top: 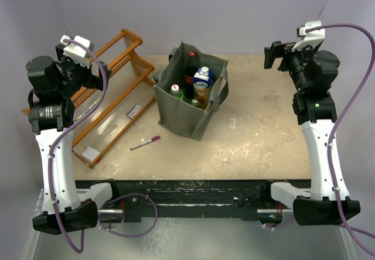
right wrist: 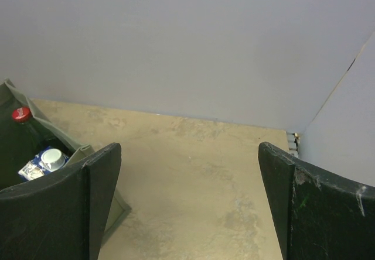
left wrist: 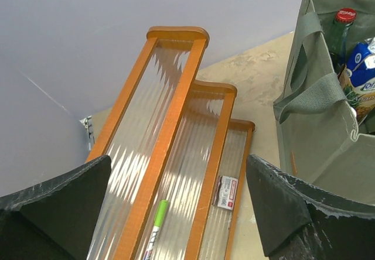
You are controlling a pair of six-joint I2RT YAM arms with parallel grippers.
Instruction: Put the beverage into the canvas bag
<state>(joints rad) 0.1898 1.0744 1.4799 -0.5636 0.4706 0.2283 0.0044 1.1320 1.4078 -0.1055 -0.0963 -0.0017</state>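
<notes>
The left tool (left wrist: 179,160) is at the far left, above the orange wooden rack (left wrist: 177,102), its two fingers spread wide with nothing between them. The rack lies tilted across the left side of the worktop (top: 263,131), three stepped tiers of ribbed clear panels set in orange rails. In the left wrist view a marker with a green cap (left wrist: 159,213) lies on one tier and a small white label card (left wrist: 226,191) lies on the next tier to its right. A second pen with a pink end (top: 145,143) lies loose on the worktop, just in front of the rack and near the front left corner of the bag.

Right of the rack, near the middle of the worktop, the canvas bag (top: 181,110) stands upright and open, its loop handles hanging down its sides. The drinks are inside it: a green bottle (top: 175,89) at the left, a dark bottle with a red cap (top: 191,55) towards the far side, and a blue and white carton (top: 203,78) just to the right of them. All three stand upright, close together, their tops below or about level with the rim.

The right tool (right wrist: 188,149) is held above the far right part of the worktop, well apart from the bag, its fingers wide apart and holding nothing
</notes>
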